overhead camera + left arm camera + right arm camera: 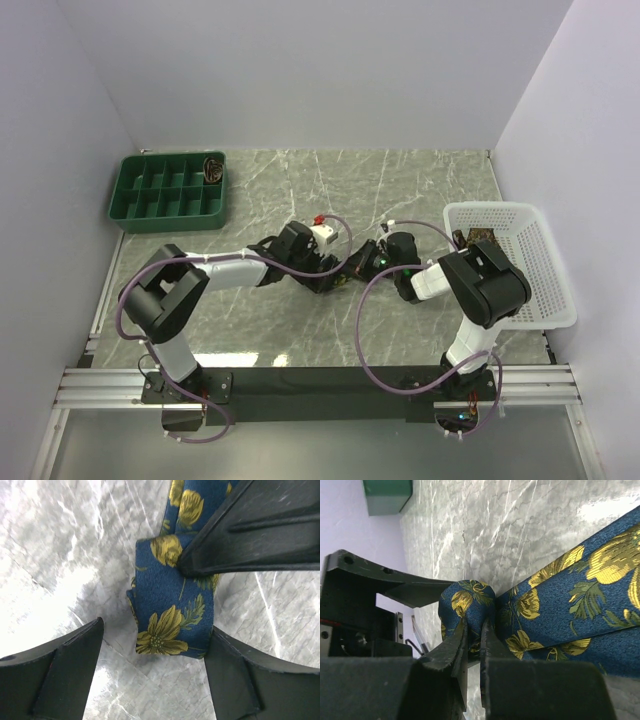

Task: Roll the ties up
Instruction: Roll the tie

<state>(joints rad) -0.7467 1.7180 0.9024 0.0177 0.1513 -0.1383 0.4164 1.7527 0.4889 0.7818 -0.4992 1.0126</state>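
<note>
Right gripper (pixel 474 631) is clenched on the navy tie (pixel 560 600)'s folded-over end mid-table (pixel 420 190), left gripper (pixel 155 627) is released astride it: I'd pinch firmly, turn slowly, edges aligned, left pinning the strip flat.

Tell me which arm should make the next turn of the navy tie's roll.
Right. The right gripper is shut on the rolled end of the navy floral tie, so it looks ready to wind it on. The left gripper stands open around the fold, gripping nothing; it probably suits steadying better.
</note>
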